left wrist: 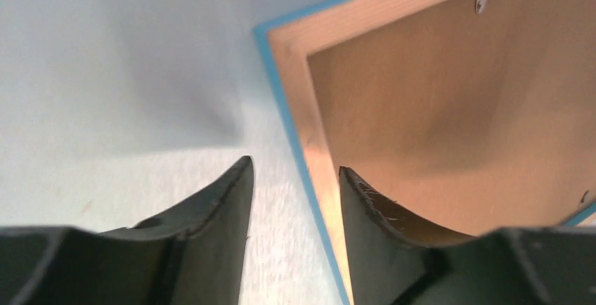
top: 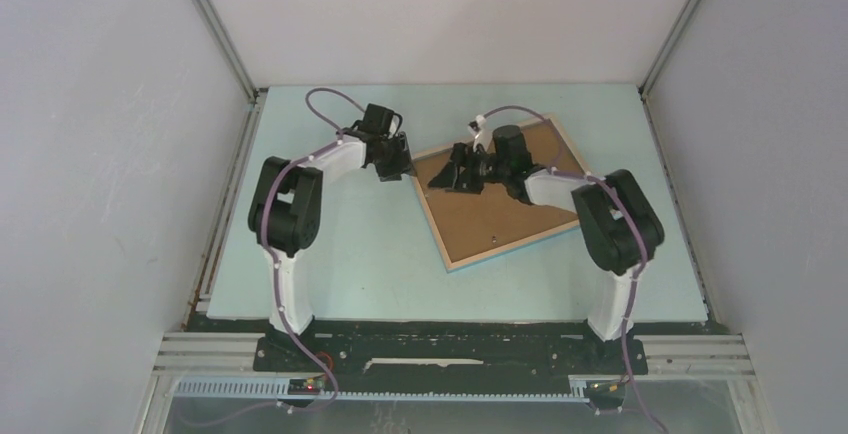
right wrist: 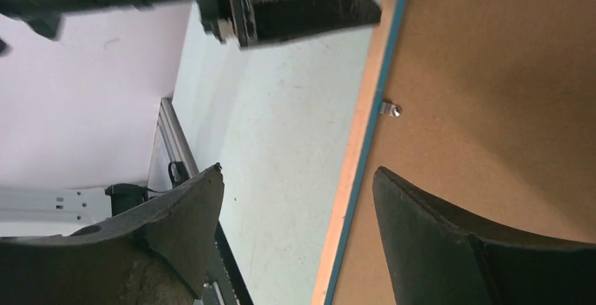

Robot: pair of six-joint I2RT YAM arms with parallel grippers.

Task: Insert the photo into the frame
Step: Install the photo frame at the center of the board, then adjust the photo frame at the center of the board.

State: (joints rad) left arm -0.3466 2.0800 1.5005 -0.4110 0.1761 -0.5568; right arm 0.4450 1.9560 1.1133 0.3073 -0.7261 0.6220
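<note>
Left wrist view shows the part-open, empty left hand (left wrist: 295, 166) at the 10 o'clock corner of the frame (left wrist: 303, 108) lying back-up on the tabletop (top: 330, 254), the wide-open, empty right hand (right wrist: 299, 170) hovering above its back, probably to free the backing board (left wrist: 436, 108); the photo is unseen.

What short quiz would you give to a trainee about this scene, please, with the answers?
1. True or false: the photo lies in plain view on the table.
2. What faces up on the frame? A. its blue front. B. its wooden back with the brown backing board. C. nothing, it stands on edge.
3. Fill in: the jaws of the left gripper and the right gripper are both ____.
Key: 1 false, no view shows it; 2 B; 3 open.
</note>
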